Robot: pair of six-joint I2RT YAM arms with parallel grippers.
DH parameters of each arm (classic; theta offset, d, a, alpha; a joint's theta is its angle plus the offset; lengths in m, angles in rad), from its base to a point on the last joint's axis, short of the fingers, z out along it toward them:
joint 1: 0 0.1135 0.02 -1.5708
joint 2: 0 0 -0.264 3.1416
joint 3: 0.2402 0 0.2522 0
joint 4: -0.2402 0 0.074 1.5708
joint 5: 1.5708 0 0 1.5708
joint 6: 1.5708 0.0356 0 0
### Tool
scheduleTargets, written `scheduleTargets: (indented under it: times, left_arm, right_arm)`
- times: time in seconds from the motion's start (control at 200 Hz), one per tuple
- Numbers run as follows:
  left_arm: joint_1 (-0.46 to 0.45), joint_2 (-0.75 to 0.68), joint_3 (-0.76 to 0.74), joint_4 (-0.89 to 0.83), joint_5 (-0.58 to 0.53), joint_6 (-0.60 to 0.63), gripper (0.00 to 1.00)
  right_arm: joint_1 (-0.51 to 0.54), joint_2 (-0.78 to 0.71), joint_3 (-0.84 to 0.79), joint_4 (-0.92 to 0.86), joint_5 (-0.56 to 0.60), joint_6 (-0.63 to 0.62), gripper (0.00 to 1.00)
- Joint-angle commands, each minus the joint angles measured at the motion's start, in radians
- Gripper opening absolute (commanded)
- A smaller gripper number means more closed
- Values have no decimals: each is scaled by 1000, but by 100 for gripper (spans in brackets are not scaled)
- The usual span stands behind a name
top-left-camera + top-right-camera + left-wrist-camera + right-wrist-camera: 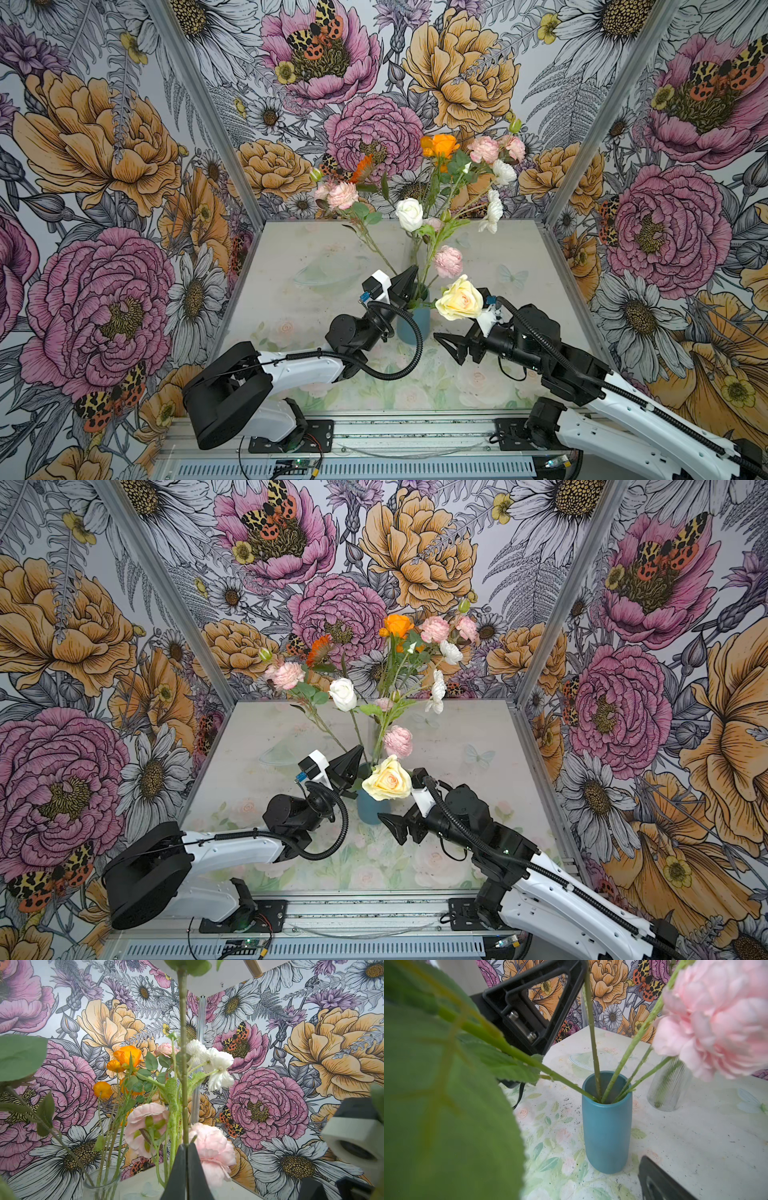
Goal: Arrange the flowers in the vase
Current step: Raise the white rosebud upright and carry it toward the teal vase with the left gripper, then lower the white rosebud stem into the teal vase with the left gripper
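- A green stem (184,1084) is being pinched between the fully closed jaws of the left gripper (187,1151), above the blue vase (607,1126).
- The stem is being held nearly upright. Its long axis runs straight down from the jaws into the vase mouth, and its foot is inside among other stems.
- The blue vase is being seen midway across the table (299,249), nearer the front edge. More of the flowers (457,164) are being carried by a ribbed glass vase (668,1088) behind it.
- The right gripper (444,347) is being held wide open and empty, low beside the blue vase.
- The left gripper is judged the nearer to the stem, so only letting go is being called for.
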Motion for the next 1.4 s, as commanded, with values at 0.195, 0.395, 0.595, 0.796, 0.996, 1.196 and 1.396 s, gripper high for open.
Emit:
scheduleTargets:
  times: [0.195,0.395,0.595,0.796,0.996,1.196,1.396]
  left_arm:
    - [-17,-9,-80,46,-61,19,23]
    - [-35,-105,-100,-52,-97,43,35]
    - [-45,-335,-65,-487,-140,27,76]
    - [-41,-556,-56,-907,-145,-77,99]
    - [-26,-618,-88,-1140,-134,-223,99]
    - [-25,-582,-117,-1188,-133,-335,99]
    - [-25,-574,-104,-1187,-146,-335,99]
  right_arm:
    - [-42,54,-117,233,126,-17,100]
    - [-84,147,-212,484,114,-18,99]
    - [-87,283,-273,747,102,-43,100]
    - [-78,384,-320,975,120,-108,100]
    - [-80,500,-272,1029,86,-139,99]
    - [-77,577,-246,1093,79,-147,99]
    - [-77,626,-225,1146,73,-157,99]
